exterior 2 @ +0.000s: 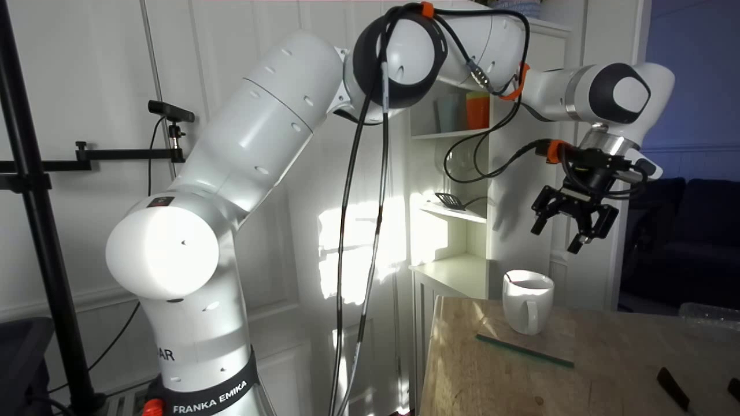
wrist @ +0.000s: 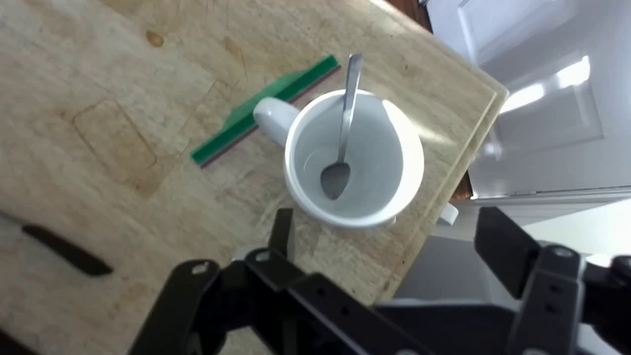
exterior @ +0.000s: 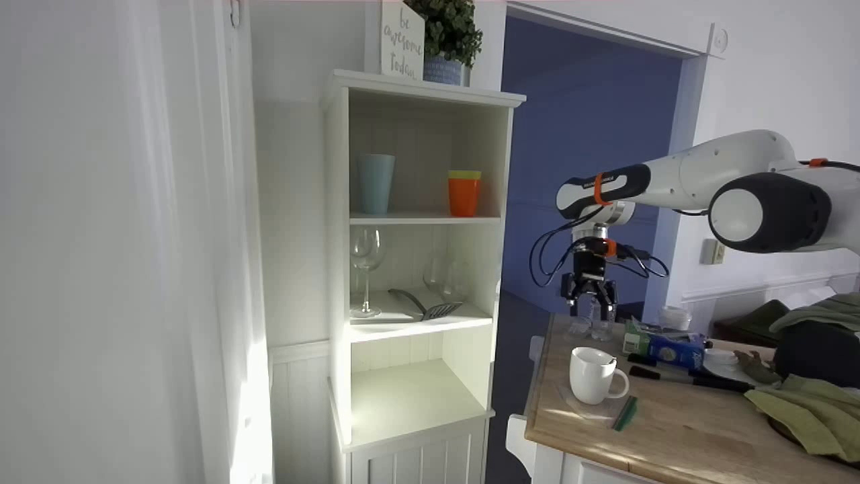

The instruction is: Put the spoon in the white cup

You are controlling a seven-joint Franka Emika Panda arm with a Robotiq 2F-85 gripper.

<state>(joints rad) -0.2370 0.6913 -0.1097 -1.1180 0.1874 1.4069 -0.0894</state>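
Note:
The white cup (exterior: 590, 382) stands upright on the wooden table; it also shows in an exterior view (exterior 2: 518, 306) and in the wrist view (wrist: 377, 162). The metal spoon (wrist: 348, 111) is inside the cup. Its bowl lies at the cup's bottom, and its handle leans over the rim near the cup's handle. Only a bit of the spoon shows at the rim in an exterior view (exterior 2: 509, 278). My gripper (wrist: 385, 222) is open, with nothing between its fingers. It is above the cup and apart from it, as both exterior views show (exterior: 592, 312) (exterior 2: 556, 238).
A clear bag with a green zip strip (wrist: 266, 112) lies by the cup. Dark-handled utensils (exterior: 692, 378), a blue box (exterior: 675, 353) and cloths (exterior: 806, 417) lie on the table (exterior: 699, 437). A shelf unit (exterior: 430, 225) holds a light-blue cup (exterior: 376, 185) and an orange cup (exterior: 463, 196).

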